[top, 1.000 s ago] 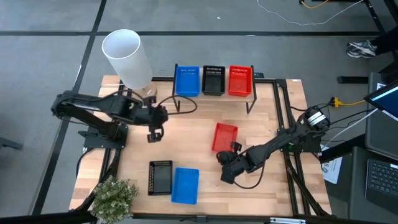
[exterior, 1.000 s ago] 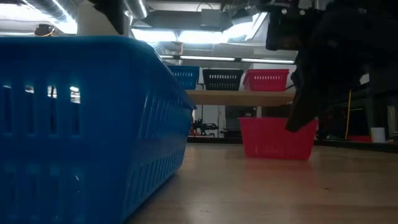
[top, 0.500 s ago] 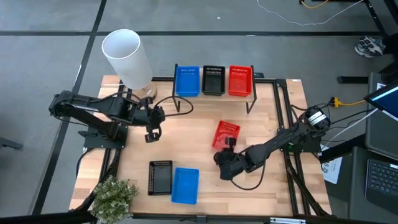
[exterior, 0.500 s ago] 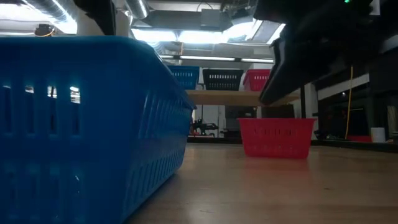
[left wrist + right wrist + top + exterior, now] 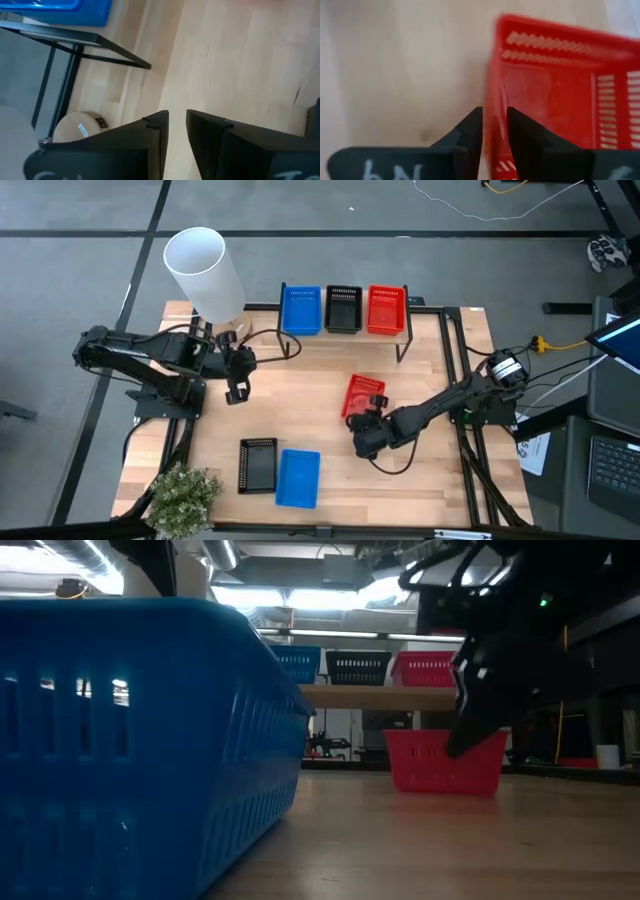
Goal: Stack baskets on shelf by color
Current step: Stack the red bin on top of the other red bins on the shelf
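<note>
A red basket [image 5: 363, 394] sits flat on the table, right of the middle. My right gripper [image 5: 366, 420] is at its near end, open, with one red wall between the fingers [image 5: 495, 127]. The shelf [image 5: 385, 697] at the far edge carries a blue [image 5: 301, 310], a black [image 5: 343, 308] and a red basket [image 5: 386, 309]. A black basket [image 5: 258, 464] and a blue one [image 5: 297, 478] rest on the table near the front edge. My left gripper [image 5: 236, 391] hangs open over bare wood left of the middle, with nothing between its fingers [image 5: 177, 120]. My right gripper straddles the rim of one wall [image 5: 494, 90] at the red basket's near end, one finger inside the basket and one outside. It comes slanting down from the right. Whether the fingers touch the wall, I cannot tell. The basket rests flat on the table.
A tall white cylinder [image 5: 205, 270] stands at the far left corner and a small plant [image 5: 185, 495] at the near left corner. In the low view the near blue basket [image 5: 140, 740] fills the left half. Bare wood lies between the two arms.
My right gripper has moved toward the far edge, up to the red basket's near end, rolling and tipping as it went. My left gripper has drawn back a little toward the table's left edge. Neither gripper's gap has changed.
</note>
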{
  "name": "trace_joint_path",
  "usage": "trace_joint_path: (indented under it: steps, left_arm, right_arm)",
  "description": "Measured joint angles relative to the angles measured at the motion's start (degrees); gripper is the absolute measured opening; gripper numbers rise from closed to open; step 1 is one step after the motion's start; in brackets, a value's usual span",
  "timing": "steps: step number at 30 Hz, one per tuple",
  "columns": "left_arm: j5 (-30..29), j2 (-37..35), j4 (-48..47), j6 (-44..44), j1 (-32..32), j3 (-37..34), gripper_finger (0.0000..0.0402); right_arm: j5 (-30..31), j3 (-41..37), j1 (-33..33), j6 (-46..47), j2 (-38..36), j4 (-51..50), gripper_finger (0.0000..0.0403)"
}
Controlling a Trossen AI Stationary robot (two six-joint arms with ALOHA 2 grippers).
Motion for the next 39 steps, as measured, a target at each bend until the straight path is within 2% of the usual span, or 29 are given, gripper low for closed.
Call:
trace_joint_path:
  steps: [5,8,10,14,17,21,26,28,31,37,39]
  left_arm:
    - [-0.3,-1.1,0.0,0.0,0.0,0.0,0.006]
    - [-0.3,-2.6,-1.2,0.4,0.0,0.0,0.006]
    - [-0.7,-4.1,-1.1,0.4,0.0,0.0,0.006]
    - [-2.0,-7.3,-0.2,0.4,0.0,0.0,0.006]
    - [-2.3,-9.6,0.1,0.2,0.0,0.0,0.006]
    - [-2.4,-11.0,0.7,0.1,0.0,0.0,0.006]
    - [-3.3,-11.0,1.4,0.4,0.0,0.0,0.006]
    - [-3.4,-11.1,1.4,0.4,0.0,0.0,0.006]
    - [-3.4,-11.0,2.0,0.4,0.0,0.0,0.006]
    - [-3.4,-11.0,2.1,0.4,0.0,0.0,0.006]
    - [-3.4,-11.0,2.2,0.4,0.0,0.0,0.006]
  right_arm:
    - [0.0,-0.2,-0.7,2.6,0.0,-0.9,0.0077]
    - [-0.5,-0.2,-0.6,4.3,0.0,-1.3,0.0023]
    - [-0.7,0.1,-0.6,4.7,0.0,-1.5,0.0011]
    - [-1.4,4.5,0.0,3.8,-1.3,-4.1,0.0005]
    - [-1.0,11.0,1.0,1.2,-2.9,-9.4,0.0004]
    - [4.0,20.2,2.3,-3.6,-4.8,-19.1,0.0003]
    - [14.4,30.6,1.7,-8.7,-6.8,-35.1,0.0002]
    - [18.5,33.3,-0.1,-11.0,-7.8,-41.2,0.0002]
    - [20.6,35.7,-4.7,-14.4,-10.2,-47.7,0.0002]
    - [17.9,35.7,-17.6,-25.6,-17.1,-49.9,0.0001]
    - [14.5,35.7,-22.3,-30.8,-18.7,-49.0,0.0001]
